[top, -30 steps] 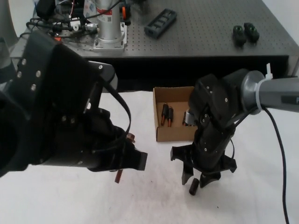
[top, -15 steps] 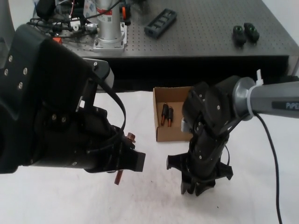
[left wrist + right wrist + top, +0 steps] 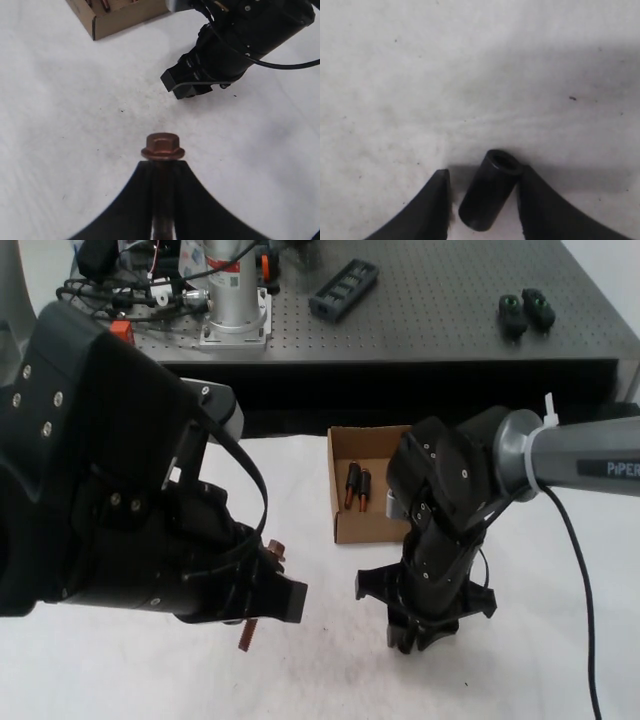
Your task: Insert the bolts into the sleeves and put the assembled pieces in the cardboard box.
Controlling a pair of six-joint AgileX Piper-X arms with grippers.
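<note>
Right gripper (image 3: 482, 171) has dropped near the front edge of the white worktop (image 3: 330, 680); parted fingers (image 3: 432, 210) straddle the short black cylindrical sleeve (image 3: 490, 190), unclamped. Left gripper (image 3: 162, 167) stays clenched on the copper flanged bolt (image 3: 162, 147). Insertion pending.

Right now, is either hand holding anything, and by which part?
The left hand grips the bolt by its shank, with the head free beyond the grip. The right hand holds nothing: the sleeve lies between its open fingers, unclamped.

bolt (image 3: 162, 152) shank cut off at the edge, cardboard box (image 3: 125, 19) partly cropped
</note>
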